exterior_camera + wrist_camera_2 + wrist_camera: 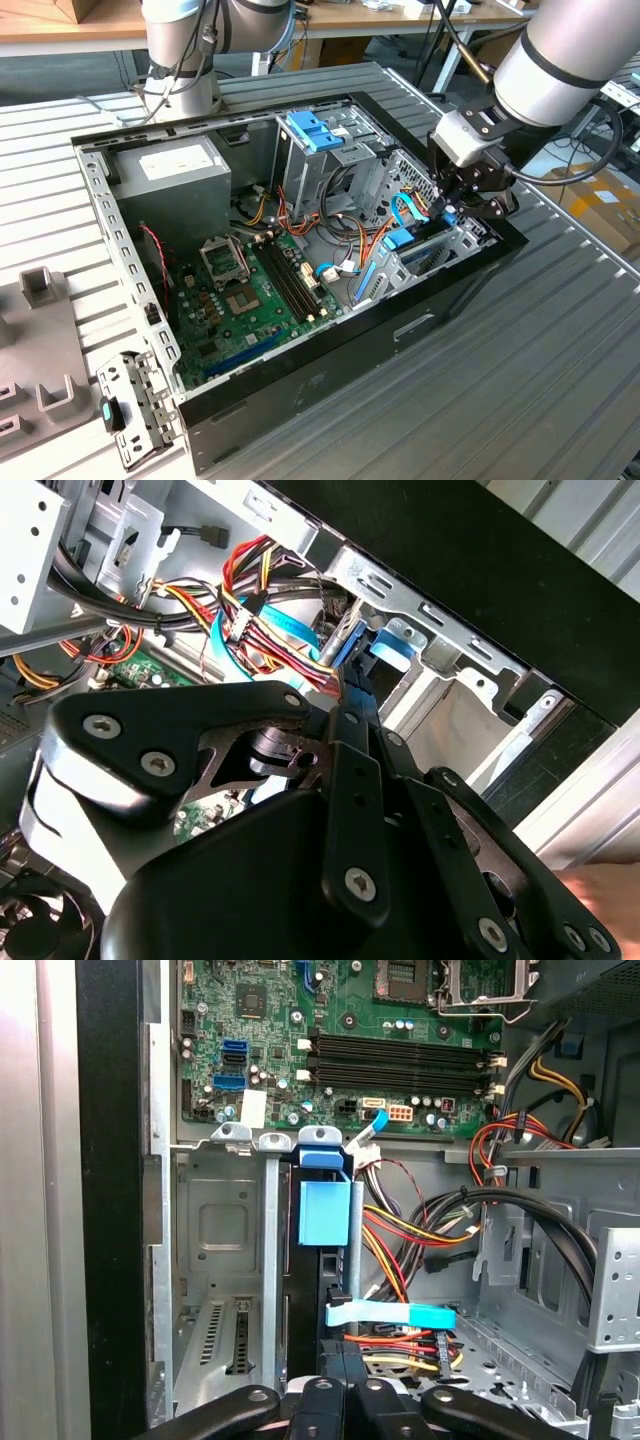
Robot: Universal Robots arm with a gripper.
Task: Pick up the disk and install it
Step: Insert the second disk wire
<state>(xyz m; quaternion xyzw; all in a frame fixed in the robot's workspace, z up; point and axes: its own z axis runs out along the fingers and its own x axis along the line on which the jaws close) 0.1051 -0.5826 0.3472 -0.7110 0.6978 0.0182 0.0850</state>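
The disk (320, 1300) stands on edge in a slot of the metal drive cage (215, 1230) at the case's end on the exterior view's right. Its dark body is framed by blue rails, with a blue end tab (325, 1210). In the exterior view the blue tab (400, 239) shows just inside the case wall. My gripper (345, 1388) hangs over the disk's near end with its black fingers (322, 1392) pressed together and nothing between them. Whether they touch the disk I cannot tell. The gripper (452, 212) reaches into the case from above. In the second wrist view, the gripper (345, 705) sits by the blue rail (352, 655).
The open black case (330, 340) holds a green motherboard (250, 290), a grey power supply (170, 170) and a tall grey bay with a blue clip (315, 130). Coloured cables (420, 1230) and a flat blue cable (390, 1313) crowd beside the cage. A loose bracket (135, 410) lies on the slatted table.
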